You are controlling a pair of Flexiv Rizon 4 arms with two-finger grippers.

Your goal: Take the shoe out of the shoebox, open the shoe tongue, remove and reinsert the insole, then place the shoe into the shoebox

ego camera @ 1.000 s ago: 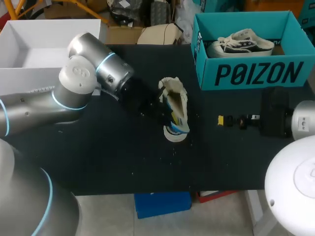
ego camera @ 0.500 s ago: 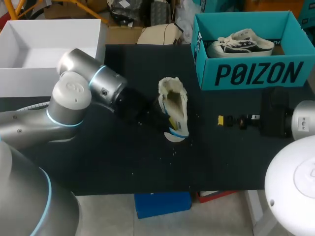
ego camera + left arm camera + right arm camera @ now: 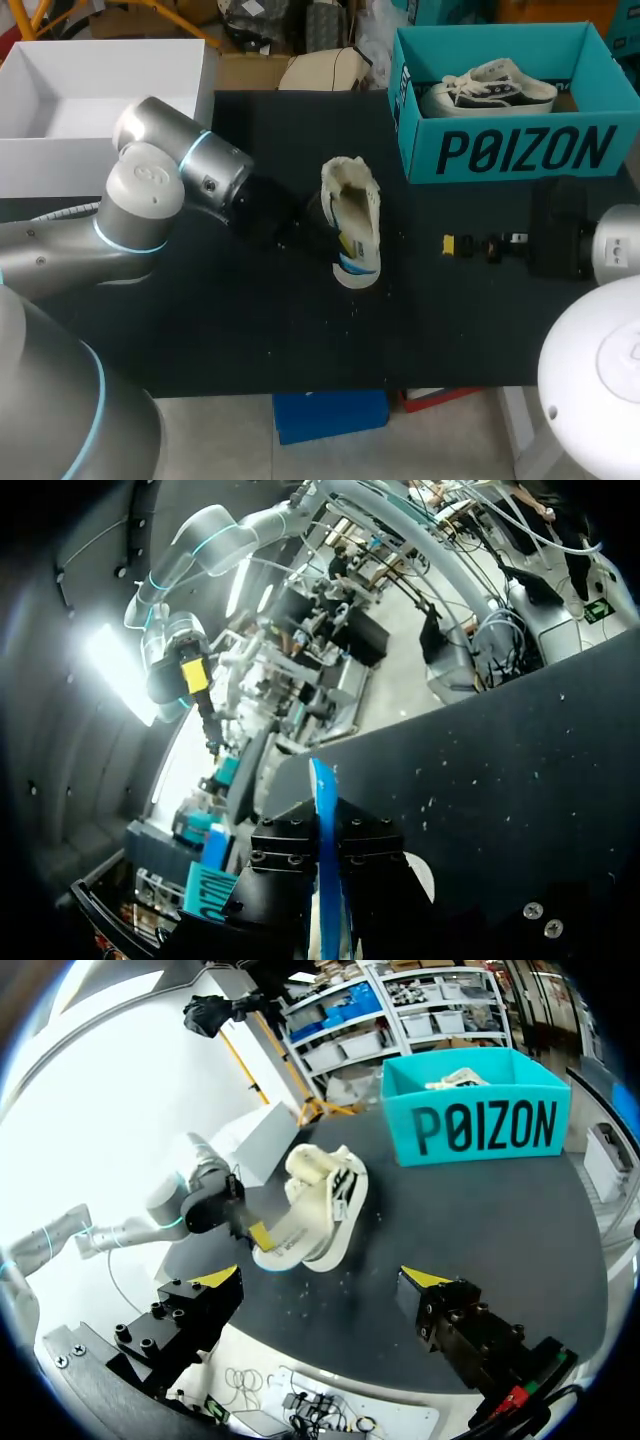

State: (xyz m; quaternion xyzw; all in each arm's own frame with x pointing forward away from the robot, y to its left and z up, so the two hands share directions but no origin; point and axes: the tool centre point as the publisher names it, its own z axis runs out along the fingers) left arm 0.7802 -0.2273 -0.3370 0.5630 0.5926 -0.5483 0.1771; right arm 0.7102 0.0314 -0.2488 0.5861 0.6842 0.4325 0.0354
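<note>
A cream sneaker (image 3: 352, 195) lies on the black table (image 3: 200, 320), left of the teal shoebox (image 3: 520, 150). My left gripper (image 3: 335, 238) sits at the shoe's left side by the heel, shut on the thin blue-edged insole (image 3: 356, 262). The left wrist view shows that insole (image 3: 323, 800) edge-on, pinched between the dark fingers of the left gripper (image 3: 325, 855). My right gripper (image 3: 458, 245) rests open to the right of the shoe, level with its heel, holding nothing. In the right wrist view, the right gripper (image 3: 320, 1280) faces the sneaker (image 3: 320, 1185) and the shoebox (image 3: 485, 1125).
A second sneaker (image 3: 490, 88) lies inside the teal shoebox. An open white box (image 3: 100, 90) stands at the table's back left. Small white crumbs dot the black table near the shoe.
My left arm has drawn back a little to the left with the insole, and the insole's end now lies lower at the shoe's heel. The right arm has not moved.
</note>
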